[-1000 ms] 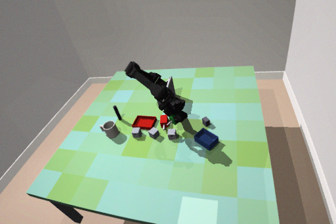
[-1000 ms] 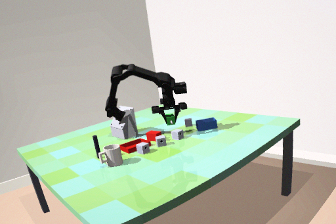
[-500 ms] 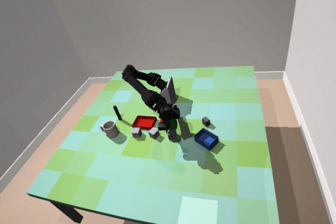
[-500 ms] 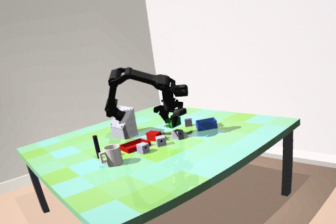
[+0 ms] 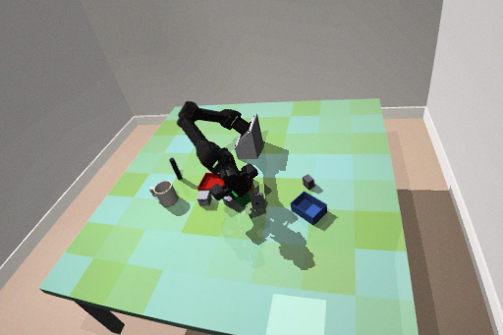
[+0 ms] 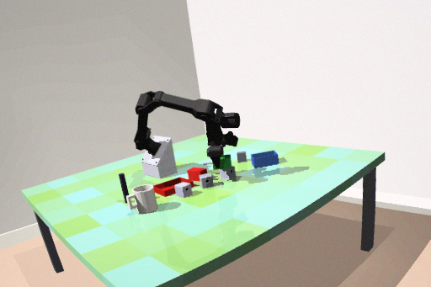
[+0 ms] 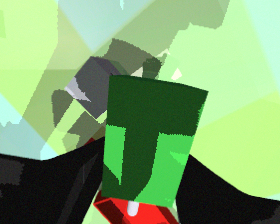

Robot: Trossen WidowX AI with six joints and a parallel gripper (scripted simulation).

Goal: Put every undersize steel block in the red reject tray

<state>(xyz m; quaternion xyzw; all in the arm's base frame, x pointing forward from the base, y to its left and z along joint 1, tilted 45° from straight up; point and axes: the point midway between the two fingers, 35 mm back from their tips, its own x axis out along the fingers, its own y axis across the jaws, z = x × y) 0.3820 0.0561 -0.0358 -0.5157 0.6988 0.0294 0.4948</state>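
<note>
green gauge: a blocky green handle (image 5: 241,197) (image 6: 226,162) (image 7: 151,140) with flat faces, part shaded dark, part bright; a pale pin (image 7: 133,208) shows at its lower end in the wrist view.
gauge's place: between the fingers, over the middle of the work area, near the third block from the left; whether they touch, i can't tell.
gripper (image 5: 237,195) (image 6: 221,163) (image 7: 143,141): fingers partway apart, closed on the green handle.
left block (image 5: 204,197) (image 6: 183,189): pale grey cube, dark round hole in one side, just beside the red tray's near side.
middle block (image 5: 229,200) (image 6: 206,181): the same look, hole showing, to the right of the left block.
third block (image 5: 258,201) (image 6: 227,173): grey, holed, right of the middle block.
right block (image 5: 307,182) (image 6: 241,156): smaller-looking grey cube, on the far side of the blue tray (image 5: 308,217) (image 6: 264,159).
red tray (image 5: 210,183) (image 6: 162,193): low-walled, left of the gripper; no block seen in the visible part.
red block (image 6: 197,173): between red tray and gripper.
left side: mug (image 5: 167,195) (image 6: 145,199) and upright black rod (image 5: 176,169) (image 6: 123,188), both near the tray.
table (image 5: 295,272) (image 6: 139,233): edges well apart from the gripper; widest room toward the near edge.
</note>
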